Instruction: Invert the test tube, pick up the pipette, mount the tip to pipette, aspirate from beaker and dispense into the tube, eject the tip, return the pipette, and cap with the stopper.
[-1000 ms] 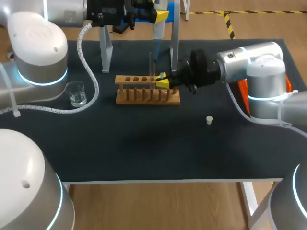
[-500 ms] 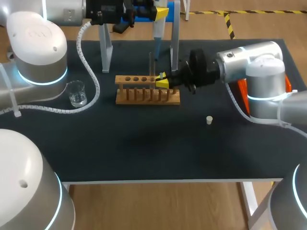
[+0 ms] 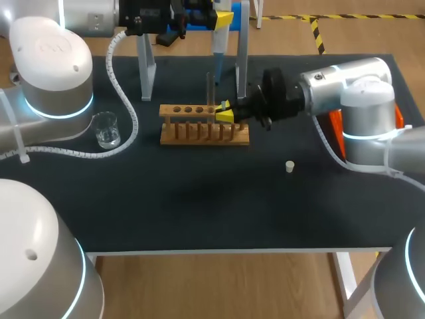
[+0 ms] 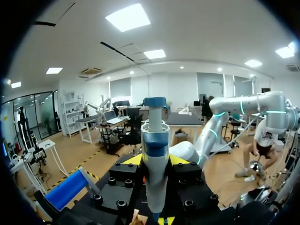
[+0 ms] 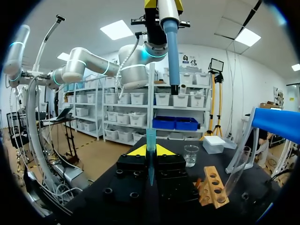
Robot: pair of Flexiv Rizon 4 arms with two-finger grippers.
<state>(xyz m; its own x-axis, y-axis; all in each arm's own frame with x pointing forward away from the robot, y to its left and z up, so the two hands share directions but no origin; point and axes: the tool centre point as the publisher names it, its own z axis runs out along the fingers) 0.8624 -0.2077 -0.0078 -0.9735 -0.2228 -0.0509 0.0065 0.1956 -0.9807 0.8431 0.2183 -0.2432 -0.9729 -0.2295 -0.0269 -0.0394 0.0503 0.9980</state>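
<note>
Blue pipette (image 4: 155,140) is pinched nozzle-down in the left gripper (image 4: 155,161); right gripper (image 3: 224,111) pinches the tip (image 5: 151,137) upright below it, apparently for mounting, not yet joined; test tube (image 3: 210,90) stands in the rack (image 3: 199,133); beaker (image 3: 106,129) at rack's nine o'clock, stopper (image 3: 289,166) at four.

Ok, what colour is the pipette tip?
The pipette tip is teal; right wrist view shows it best.

From above, the blue-and-white plastic pipette (image 3: 219,46) and the left pincer (image 3: 224,20) holding it are cut off by the picture's upper edge — the slim translucent pipette tip (image 5: 150,140) gripped in the right pincer (image 3: 223,111) is too small to tell there.
</note>
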